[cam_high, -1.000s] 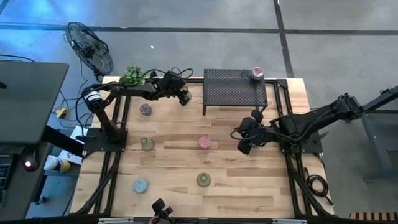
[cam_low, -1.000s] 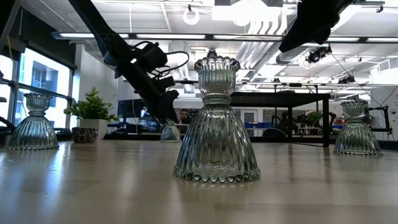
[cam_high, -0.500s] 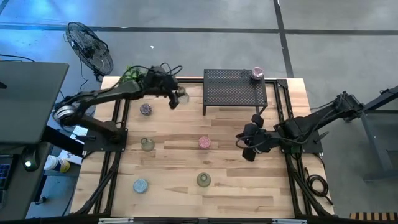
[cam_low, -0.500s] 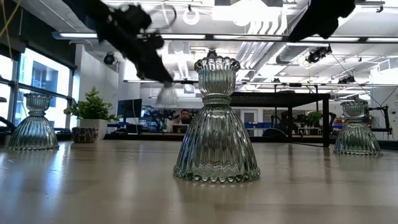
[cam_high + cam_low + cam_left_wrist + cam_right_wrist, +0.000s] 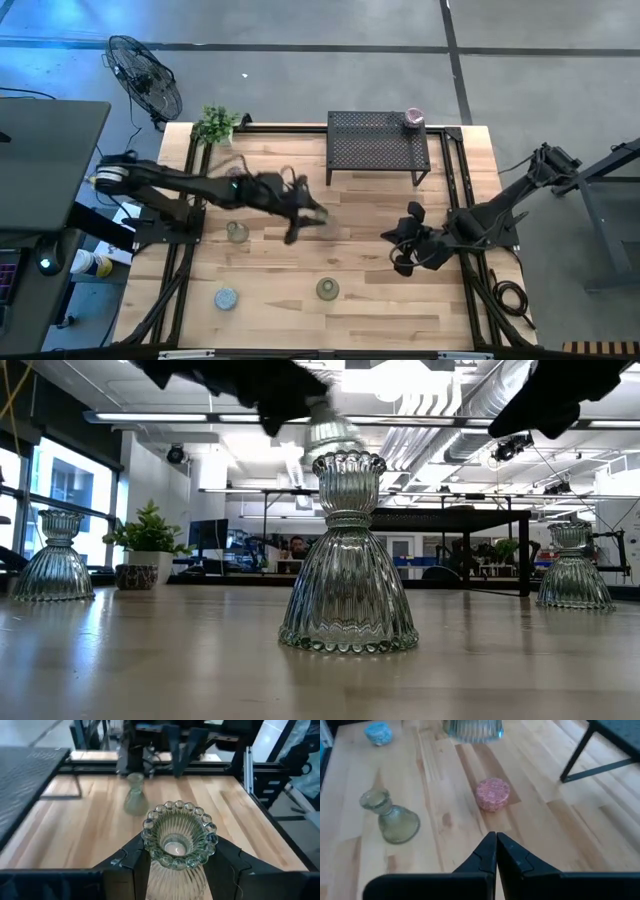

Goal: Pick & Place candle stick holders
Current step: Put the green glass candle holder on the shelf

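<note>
My left gripper (image 5: 300, 218) is over the table's middle, shut on a clear ribbed glass candle stick holder (image 5: 178, 839) with a beaded rim. It shows blurred at the top of the low view (image 5: 330, 428). My right gripper (image 5: 405, 248) is shut and empty above the table's right half. A pink holder (image 5: 492, 794) stands on the table under the carried one. An olive holder (image 5: 237, 232), a light blue one (image 5: 226, 298) and an olive-green one (image 5: 327, 289) stand on the table. A mauve one (image 5: 413, 121) stands on the black mesh rack (image 5: 378, 140). My left gripper pinches the holder between its two fingers (image 5: 134, 862), one on each side, at the narrow neck (image 5: 175, 866) just under the beaded rim. The holder stands upright in the hold with its cup up. It is lifted well clear of the table.
A potted plant (image 5: 215, 123) stands at the table's far left corner. A fan (image 5: 145, 75) stands beyond that corner. The rack takes up the far right of the table. Bare wood lies between the holders in the near half.
My left gripper has lifted the clear holder off the table just left of the rack. It has carried it toward the near and right, to above the table's middle, upright and clear. My right gripper has drifted a little toward the near edge.
</note>
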Action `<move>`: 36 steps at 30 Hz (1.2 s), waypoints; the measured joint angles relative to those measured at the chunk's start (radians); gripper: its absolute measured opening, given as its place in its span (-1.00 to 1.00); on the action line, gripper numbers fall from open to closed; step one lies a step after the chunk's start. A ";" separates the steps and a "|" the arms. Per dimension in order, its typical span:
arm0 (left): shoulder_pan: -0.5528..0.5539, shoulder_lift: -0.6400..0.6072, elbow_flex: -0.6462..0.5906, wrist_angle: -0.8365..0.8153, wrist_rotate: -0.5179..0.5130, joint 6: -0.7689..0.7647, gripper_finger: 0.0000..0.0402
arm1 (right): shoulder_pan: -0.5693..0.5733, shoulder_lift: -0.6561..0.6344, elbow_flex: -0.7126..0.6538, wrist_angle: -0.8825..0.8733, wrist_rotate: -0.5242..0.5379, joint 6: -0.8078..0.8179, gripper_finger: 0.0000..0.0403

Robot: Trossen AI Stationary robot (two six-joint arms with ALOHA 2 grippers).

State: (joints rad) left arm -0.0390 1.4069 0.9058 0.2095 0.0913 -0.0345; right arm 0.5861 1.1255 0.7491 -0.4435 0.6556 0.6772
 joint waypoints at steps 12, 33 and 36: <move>-0.048 0.360 0.069 0.185 -0.051 -0.023 -0.30 | -0.001 -0.002 0.000 0.005 0.000 -0.008 -0.99; -0.099 0.514 0.155 0.179 -0.024 0.004 0.05 | -0.001 -0.002 0.000 0.029 -0.011 -0.031 -0.99; -0.099 0.513 0.156 0.164 -0.018 0.004 0.16 | -0.001 -0.002 0.000 0.029 -0.012 -0.031 -0.99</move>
State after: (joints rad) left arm -0.1383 1.9198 1.0615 0.3737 0.0732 -0.0302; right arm 0.5850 1.1240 0.7486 -0.4145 0.6439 0.6460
